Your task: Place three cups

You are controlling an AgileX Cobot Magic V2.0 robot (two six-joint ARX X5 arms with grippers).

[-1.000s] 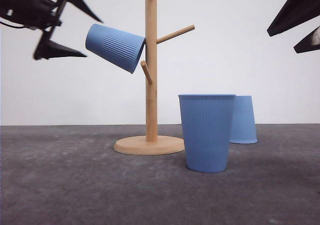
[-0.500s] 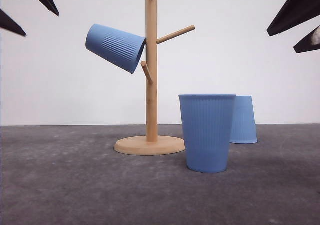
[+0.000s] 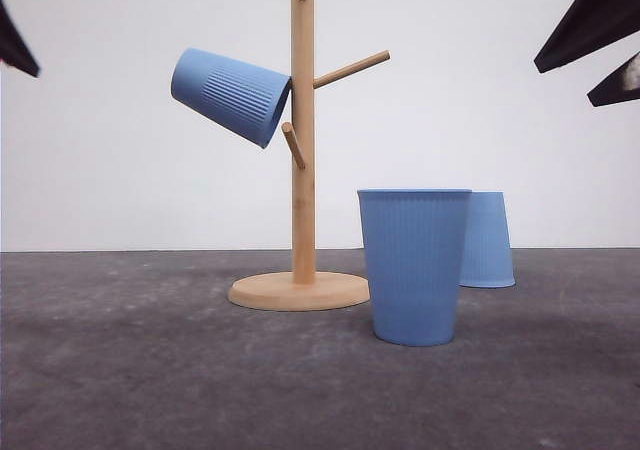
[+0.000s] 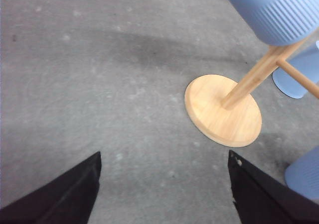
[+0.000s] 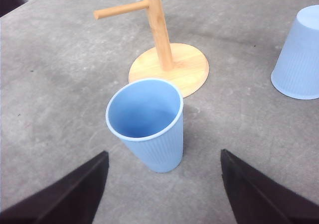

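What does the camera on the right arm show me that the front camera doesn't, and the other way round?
Right wrist view: you look down into the upright cup, whose inside is empty. Front view: a tilted cup hangs on a peg of the wooden rack. Both: the upright cup, the upside-down cup, the rack's post and round base, the grey table.

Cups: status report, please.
Left gripper and right gripper open, empty. One cup hung on rack; upright cup and upturned cup on table. Nothing blocking.
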